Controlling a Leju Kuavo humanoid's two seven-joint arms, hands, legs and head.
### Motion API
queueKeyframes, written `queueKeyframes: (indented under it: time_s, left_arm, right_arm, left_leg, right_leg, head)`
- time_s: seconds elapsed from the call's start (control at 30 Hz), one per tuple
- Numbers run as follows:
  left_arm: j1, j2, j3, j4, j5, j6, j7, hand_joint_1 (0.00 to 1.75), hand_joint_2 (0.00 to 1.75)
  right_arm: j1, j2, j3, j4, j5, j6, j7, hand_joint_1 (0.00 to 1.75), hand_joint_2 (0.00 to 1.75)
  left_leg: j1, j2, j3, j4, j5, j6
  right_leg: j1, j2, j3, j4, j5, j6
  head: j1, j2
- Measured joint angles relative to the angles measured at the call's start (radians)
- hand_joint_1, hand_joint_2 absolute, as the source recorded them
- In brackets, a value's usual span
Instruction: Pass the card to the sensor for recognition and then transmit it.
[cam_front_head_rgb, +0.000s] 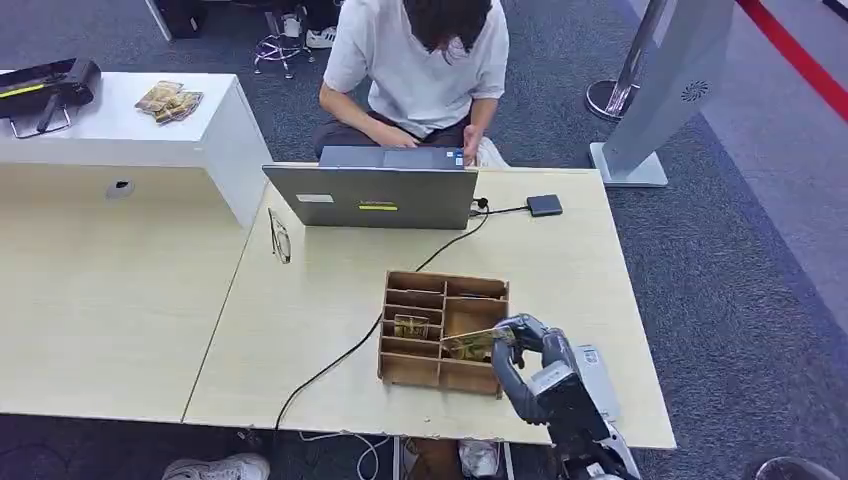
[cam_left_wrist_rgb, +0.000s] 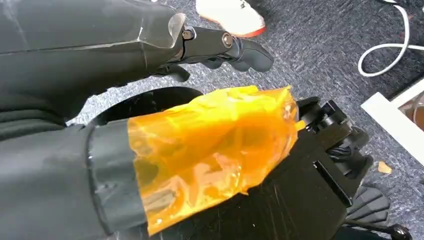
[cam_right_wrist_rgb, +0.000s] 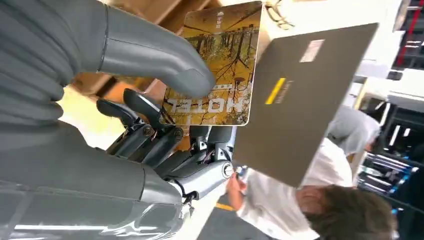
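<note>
Upper left of the head view I saw spare cards (cam_front_head_rgb: 169, 100) on the white counter (cam_front_head_rgb: 150, 135). Centre — laptop (cam_front_head_rgb: 372, 196), a person (cam_front_head_rgb: 420, 60) behind it. Lower centre, the wooden organizer box (cam_front_head_rgb: 443, 330). Just right of it my right hand (cam_front_head_rgb: 520, 345) pinched the yellow hotel card (cam_front_head_rgb: 470, 344) over the box's right compartments. Left hand (cam_left_wrist_rgb: 220, 47) — fingers open, holding nothing.
</note>
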Motion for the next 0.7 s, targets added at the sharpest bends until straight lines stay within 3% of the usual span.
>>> queueKeyframes:
  time_s: [0.17,0.7]
  left_arm:
    - [0.000,0.000,0.000,0.000,0.005,0.002,0.000,0.00,0.00]
    - [0.000,0.001,0.000,0.000,0.014,0.010,0.000,0.00,0.00]
  right_arm:
    - [0.031,-0.027,-0.032,-0.003,-0.024,0.011,0.004,1.75,1.75]
    - [0.078,-0.092,-0.094,0.015,-0.025,0.000,0.106,1.75,1.75]
  left_leg:
    - [0.000,0.000,0.000,0.000,0.000,0.000]
    - [0.000,0.000,0.000,0.000,0.000,0.000]
  right_leg:
    - [0.000,0.000,0.000,0.000,0.000,0.000]
    - [0.000,0.000,0.000,0.000,0.000,0.000]
  head:
    - [0.000,0.000]
    - [0.000,0.000]
